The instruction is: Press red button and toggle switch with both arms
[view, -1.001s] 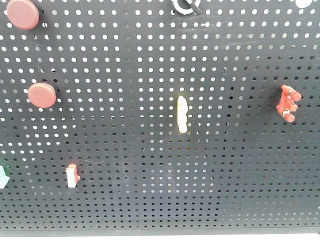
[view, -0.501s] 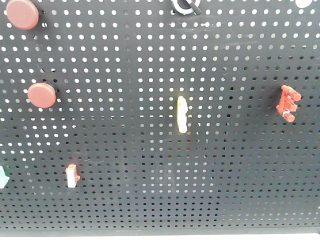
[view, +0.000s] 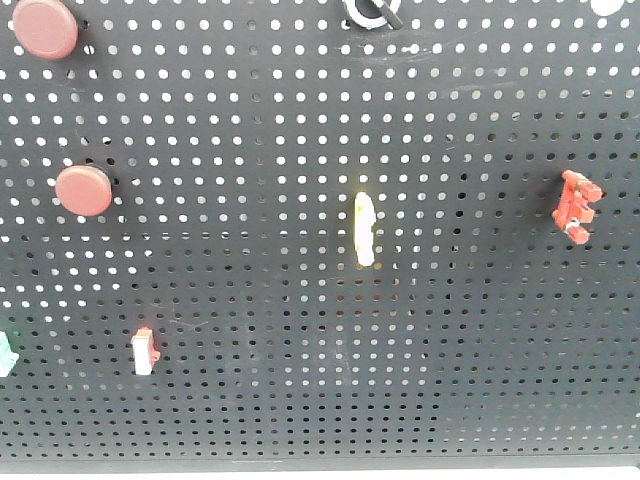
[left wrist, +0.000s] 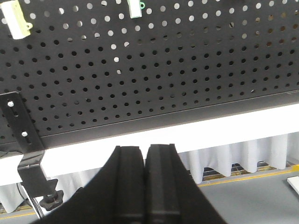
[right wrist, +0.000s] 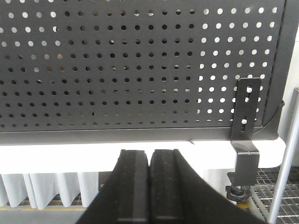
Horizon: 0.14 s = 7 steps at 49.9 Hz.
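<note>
The left pincer (left wrist: pixel 145 154) sits low in its wrist view with its two black fingers pressed together and nothing between them, well below the bottom edge of the black pegboard (left wrist: pixel 154 79). The right pincer (right wrist: pixel 149 158) is the same: fingers closed against each other, empty, hanging under the board's lower rim, with a black clamp bracket (right wrist: pixel 246 116) off to its right. Neither pincer shows in the front view, so both are well apart from the switches mounted higher up. On the board in that view, the toggle switch (view: pixel 575 207), a small bright red ridged lever, is at the far right about mid-height. A pale yellow lever (view: pixel 365 229) stands upright near the centre. Two round red buttons are at the left, one (view: pixel 44 28) at the top corner and one (view: pixel 84 190) lower down. Below them is a small white switch with a red top (view: pixel 145 351), and a pale ring with a dark grey lever across it pokes in at the top edge.
</note>
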Available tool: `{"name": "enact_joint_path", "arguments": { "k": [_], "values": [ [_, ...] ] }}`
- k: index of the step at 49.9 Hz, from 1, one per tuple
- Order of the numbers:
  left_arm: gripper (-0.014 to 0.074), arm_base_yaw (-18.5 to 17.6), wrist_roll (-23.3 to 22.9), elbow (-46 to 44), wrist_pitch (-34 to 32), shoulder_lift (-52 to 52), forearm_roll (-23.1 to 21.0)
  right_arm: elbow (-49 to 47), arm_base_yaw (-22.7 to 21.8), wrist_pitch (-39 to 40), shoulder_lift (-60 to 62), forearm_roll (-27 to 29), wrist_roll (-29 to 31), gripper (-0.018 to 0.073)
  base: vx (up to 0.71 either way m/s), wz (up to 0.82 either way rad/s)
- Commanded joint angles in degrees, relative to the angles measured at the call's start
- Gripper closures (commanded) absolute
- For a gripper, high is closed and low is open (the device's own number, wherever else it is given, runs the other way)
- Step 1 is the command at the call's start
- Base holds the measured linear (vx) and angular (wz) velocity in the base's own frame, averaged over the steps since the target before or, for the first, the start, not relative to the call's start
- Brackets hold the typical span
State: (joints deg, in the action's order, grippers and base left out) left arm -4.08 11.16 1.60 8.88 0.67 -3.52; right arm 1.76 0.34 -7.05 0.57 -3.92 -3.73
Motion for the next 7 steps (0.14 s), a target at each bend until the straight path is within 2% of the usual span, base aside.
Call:
{"name": "enact_joint_path", "arguments": {
  "k": [1, 7],
  "values": [
    [0.0594, 0.06, -0.13, 1.88, -4.75, 0.93, -0.67, 0.65, -0.01, 4.57, 1.02, -0.3, 0.07, 0.0559, 0.0, 0.0],
    [0.0594, 0.06, -0.13, 1.88, -4.75, 0.93, -0.67, 0.65, -0.01, 4.57, 1.02, -0.3, 0.07, 0.0559, 0.0, 0.0]
  ]
}}
